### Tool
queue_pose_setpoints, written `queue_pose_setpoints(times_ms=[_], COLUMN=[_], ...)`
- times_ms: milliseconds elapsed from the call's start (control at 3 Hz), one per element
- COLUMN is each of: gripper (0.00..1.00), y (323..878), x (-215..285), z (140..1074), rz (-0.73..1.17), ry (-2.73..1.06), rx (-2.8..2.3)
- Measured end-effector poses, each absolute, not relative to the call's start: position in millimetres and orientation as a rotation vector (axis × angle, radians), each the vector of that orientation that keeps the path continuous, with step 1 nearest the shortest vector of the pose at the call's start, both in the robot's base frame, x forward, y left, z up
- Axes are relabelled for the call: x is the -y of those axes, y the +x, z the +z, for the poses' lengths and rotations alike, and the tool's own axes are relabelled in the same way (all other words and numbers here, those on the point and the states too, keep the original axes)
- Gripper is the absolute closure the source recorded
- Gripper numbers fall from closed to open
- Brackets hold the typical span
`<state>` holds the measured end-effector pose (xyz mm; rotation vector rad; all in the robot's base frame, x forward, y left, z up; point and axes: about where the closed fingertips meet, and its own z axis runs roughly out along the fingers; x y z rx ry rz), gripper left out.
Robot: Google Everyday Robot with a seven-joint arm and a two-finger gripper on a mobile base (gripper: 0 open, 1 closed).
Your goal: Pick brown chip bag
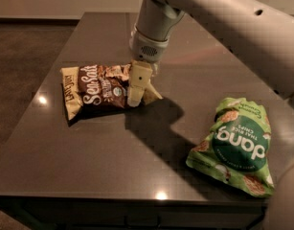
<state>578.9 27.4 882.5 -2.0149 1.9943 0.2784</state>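
Note:
The brown chip bag (96,90) lies flat on the dark table (89,166), left of centre, with white "Sea Salt" lettering and cream-yellow ends. My gripper (138,91) hangs from the grey wrist at a slight tilt over the bag's right end and covers part of it. I cannot tell whether it touches the bag.
A bright green "dang" bag (237,145) lies at the front right of the table. My arm (242,28) crosses the upper right of the view. The table's front edge runs close below the green bag, and its left edge drops to dark floor.

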Motion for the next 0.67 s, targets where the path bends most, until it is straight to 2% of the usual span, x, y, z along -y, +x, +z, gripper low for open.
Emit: queue_pose_setpoints(times_ms=[667], gripper=[0.0], y=[591], x=[-54], z=[862], rz=[0.296], ry=[-2.058], rx=[-2.001])
